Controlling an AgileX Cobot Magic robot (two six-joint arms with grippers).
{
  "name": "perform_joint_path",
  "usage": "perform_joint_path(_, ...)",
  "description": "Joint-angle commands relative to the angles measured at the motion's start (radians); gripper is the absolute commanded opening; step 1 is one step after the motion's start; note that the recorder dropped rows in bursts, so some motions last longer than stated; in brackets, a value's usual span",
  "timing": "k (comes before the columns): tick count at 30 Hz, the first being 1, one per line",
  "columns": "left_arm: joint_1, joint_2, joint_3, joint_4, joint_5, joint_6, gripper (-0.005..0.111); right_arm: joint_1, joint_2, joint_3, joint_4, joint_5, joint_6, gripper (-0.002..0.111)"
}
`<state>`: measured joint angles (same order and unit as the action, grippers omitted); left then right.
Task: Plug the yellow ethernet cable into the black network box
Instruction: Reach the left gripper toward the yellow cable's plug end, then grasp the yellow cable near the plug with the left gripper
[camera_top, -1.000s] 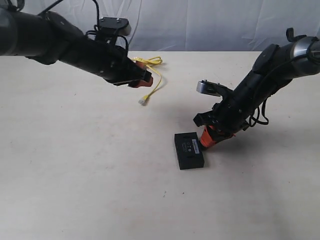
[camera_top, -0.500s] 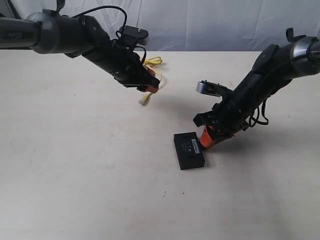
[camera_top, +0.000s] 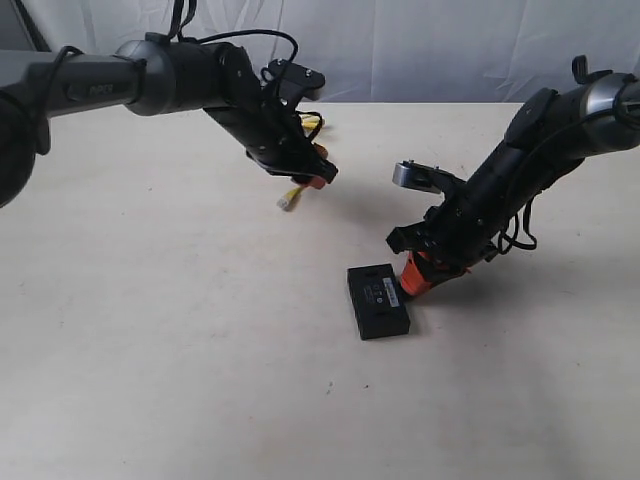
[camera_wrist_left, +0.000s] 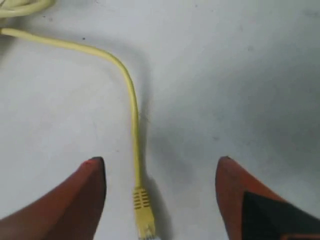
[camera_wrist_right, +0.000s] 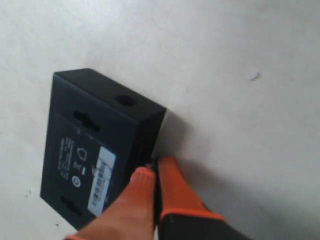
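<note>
The yellow ethernet cable (camera_top: 311, 135) lies at the table's far side, its bundled loops partly hidden behind my left arm. One free end with its plug (camera_top: 288, 201) points toward the front. My left gripper (camera_top: 315, 178) hovers open just over that end. In the left wrist view the cord (camera_wrist_left: 134, 125) and plug (camera_wrist_left: 144, 220) lie between the two orange fingers of the left gripper (camera_wrist_left: 161, 162), untouched. The black network box (camera_top: 378, 300) lies flat in the middle, white label (camera_wrist_right: 101, 180) up. My right gripper (camera_wrist_right: 152, 170) is shut, its fingertips pressed against the box's (camera_wrist_right: 85, 145) side edge.
A pale cloth backdrop (camera_top: 420, 50) hangs behind the table's far edge. The right arm (camera_top: 530, 160) slants down from the right with its loose black wiring, and the left arm (camera_top: 180, 80) reaches in from the upper left.
My left arm has swung right and lowered, bringing the open gripper over the cable's free plug end. The right gripper and the box have not moved.
</note>
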<state>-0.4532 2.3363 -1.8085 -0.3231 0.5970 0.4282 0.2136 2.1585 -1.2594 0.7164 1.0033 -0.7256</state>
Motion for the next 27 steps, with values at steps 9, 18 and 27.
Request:
perform_joint_path(9, -0.005, 0.083, -0.071, 0.085, 0.013, -0.093, 0.061, -0.003, 0.011, -0.002, -0.01, 0.006, -0.008, -0.001)
perform_joint_path(18, -0.006, 0.1, -0.071, 0.181, 0.042, -0.135, 0.055, -0.003, 0.011, -0.002, -0.01, 0.002, -0.008, -0.001)
perform_joint_path(27, -0.006, 0.1, -0.071, 0.227, 0.071, -0.141, 0.0, -0.003, 0.011, -0.002, -0.01, -0.007, -0.01, -0.001)
